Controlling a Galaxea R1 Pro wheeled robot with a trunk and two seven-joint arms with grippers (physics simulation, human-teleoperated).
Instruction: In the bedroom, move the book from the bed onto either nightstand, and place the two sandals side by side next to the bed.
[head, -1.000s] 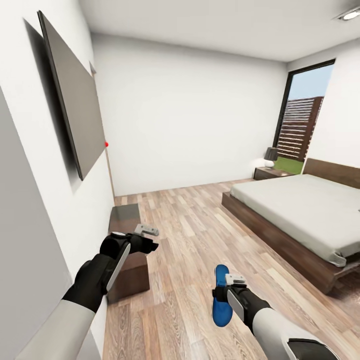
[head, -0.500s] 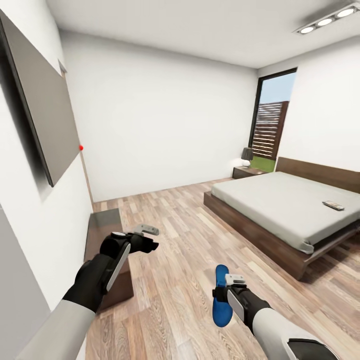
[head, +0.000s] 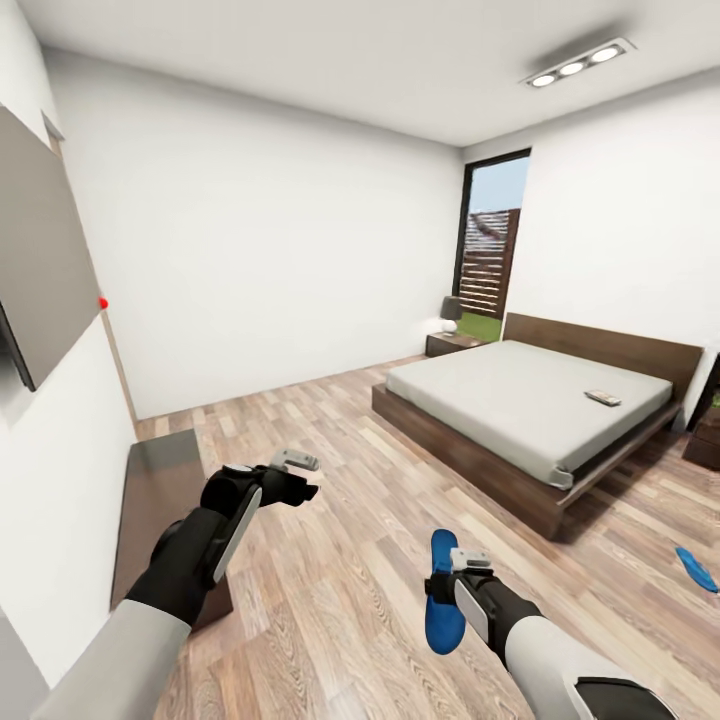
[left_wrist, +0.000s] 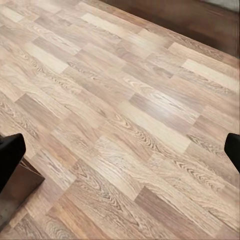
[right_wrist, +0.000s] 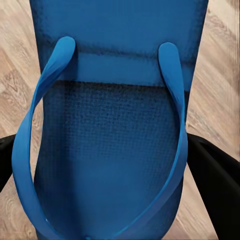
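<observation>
While clamped by the right gripper (head: 448, 580) at lower centre, one sandal (head: 441, 592) carried toward bed (head: 520, 395); second sandal (head: 696, 569) lower right, book (head: 602, 397) on mattress; left gripper (head: 296, 462) wide, empty.

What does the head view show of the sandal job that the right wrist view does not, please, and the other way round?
Head view alone: the second sandal lying on the wood floor beyond the bed's foot, the bed with the book on its mattress, a nightstand by the window, and the empty left gripper.

Right wrist view alone: the held sandal's dotted footbed and both blue straps close up.

Both: the right gripper clamped on that sandal, above wood floor.
</observation>
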